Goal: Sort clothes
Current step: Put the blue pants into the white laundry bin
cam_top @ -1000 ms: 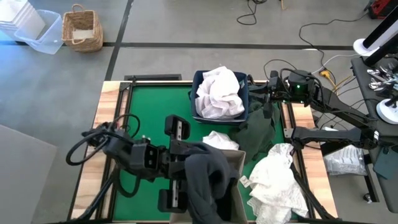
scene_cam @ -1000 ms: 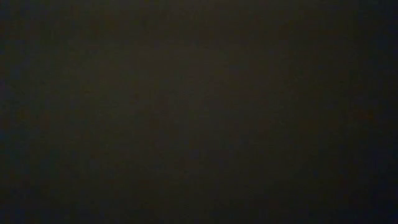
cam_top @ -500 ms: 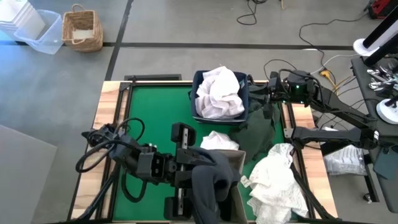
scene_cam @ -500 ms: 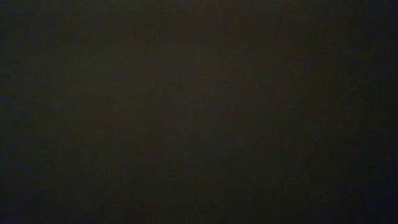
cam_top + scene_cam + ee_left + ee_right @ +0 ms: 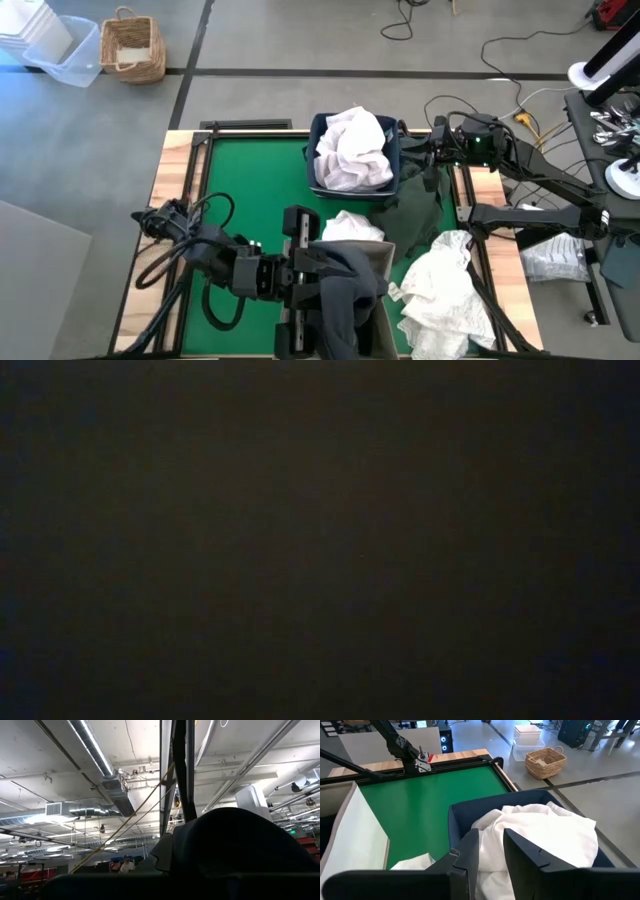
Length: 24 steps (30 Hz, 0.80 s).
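**Charcoal garment hanging over the beige bin, white cloth filling the navy one**

Clenched on a charcoal grey garment [image 5: 345, 290], the left gripper [image 5: 318, 272] is hanging at the beige fabric bin [image 5: 385, 330], on the side towards the table's left edge. The garment is draping down over the beige bin's open top, and in the left wrist view its dark folds [image 5: 235, 845] are bulging up against the ceiling. The right gripper [image 5: 432, 150] is waiting at the navy bin's outer side; its fingers [image 5: 470, 855] are standing parted, gripping nothing, above the white cloth [image 5: 545, 835] heaped in that bin. Between the two bins another white garment [image 5: 352, 226] is lying on the green mat [image 5: 250, 180]. Beside the beige bin, towards the table's right edge, a third white garment [image 5: 440, 290] is sprawling, with a dark green one [image 5: 420, 205] between it and the navy bin. The low view is showing only darkness.
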Motion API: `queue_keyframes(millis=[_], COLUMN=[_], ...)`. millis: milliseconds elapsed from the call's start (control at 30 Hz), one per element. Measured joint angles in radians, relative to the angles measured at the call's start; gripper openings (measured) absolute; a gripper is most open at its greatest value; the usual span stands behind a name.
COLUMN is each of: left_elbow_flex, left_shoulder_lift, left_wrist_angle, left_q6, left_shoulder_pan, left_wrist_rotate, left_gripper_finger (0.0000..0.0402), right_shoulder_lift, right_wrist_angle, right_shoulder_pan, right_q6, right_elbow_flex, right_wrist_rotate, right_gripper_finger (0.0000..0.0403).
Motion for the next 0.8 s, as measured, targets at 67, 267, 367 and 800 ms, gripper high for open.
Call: queue_keyframes(millis=[67, 267, 367, 800], left_elbow_flex=[-0.004, -0.027, -0.040, -0.047], left_shoulder_lift=[0.000, 0.000, 0.000, 0.000], left_wrist_angle=[-0.005, -0.013, -0.011, -0.070], left_q6=[0.003, 0.004, 0.000, 0.074], left_shoulder_pan=[0.000, -0.001, -0.001, -0.032], left_wrist_rotate=[-0.001, -0.003, -0.003, -0.243], left_gripper_finger=[0.0000, 0.0000, 0.0000, 0.0000], right_shoulder_lift=[0.000, 0.000, 0.000, 0.000], right_wrist_angle=[0.000, -0.002, -0.001, -0.035], right_shoulder_pan=[0.000, 0.000, 0.000, 0.000], right_q6=[0.000, 0.000, 0.001, -0.001], right_elbow_flex=[0.000, 0.000, 0.000, 0.000], right_wrist_rotate=[0.000, 0.000, 0.000, 0.000], right_gripper_finger=[0.0087, 0.0099, 0.0102, 0.0082])
